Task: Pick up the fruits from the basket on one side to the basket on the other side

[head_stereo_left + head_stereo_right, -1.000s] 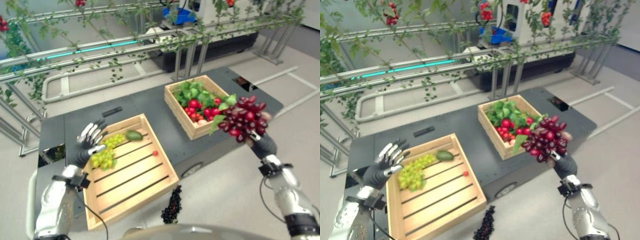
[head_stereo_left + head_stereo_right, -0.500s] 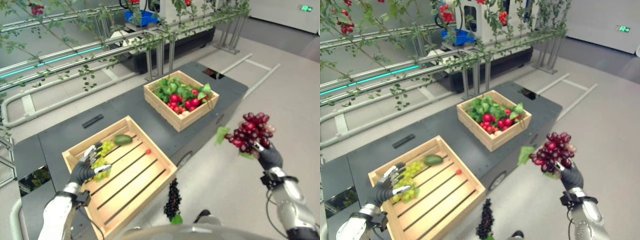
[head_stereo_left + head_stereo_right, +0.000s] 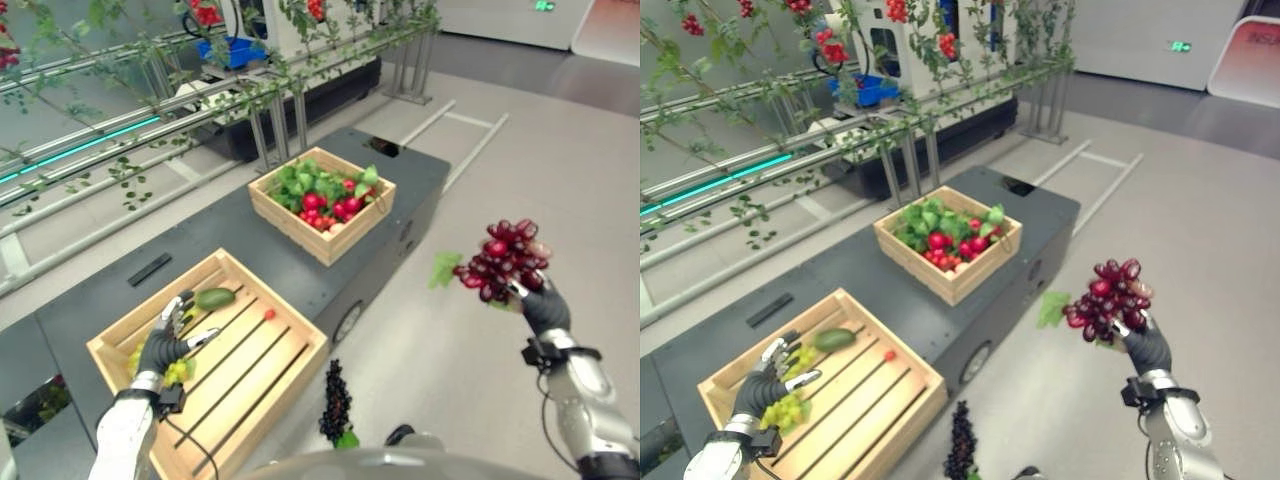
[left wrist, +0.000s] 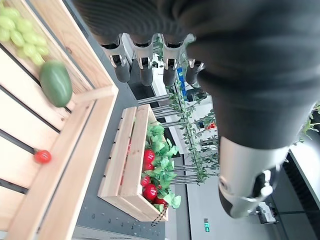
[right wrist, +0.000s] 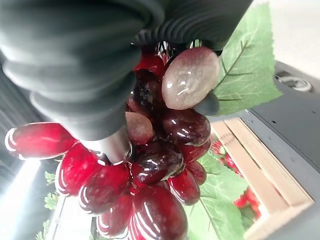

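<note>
Two wooden crates sit on a dark worktop (image 3: 300, 280). One crate (image 3: 322, 203), at upper centre of the frame, is filled with green leaves and red fruit. One slatted crate (image 3: 250, 370), at lower left, holds one bunch of green grapes (image 3: 788, 408), one avocado (image 3: 214, 298) and one small red fruit (image 3: 269, 314). Above the green grapes hovers the left robot hand (image 3: 165, 347), fingers spread and empty. At right, out over the floor, the right robot hand (image 3: 540, 305) is raised, clasping one bunch of red grapes (image 3: 503, 260). One bunch of dark grapes (image 3: 336, 402) lies on the floor at lower centre.
</note>
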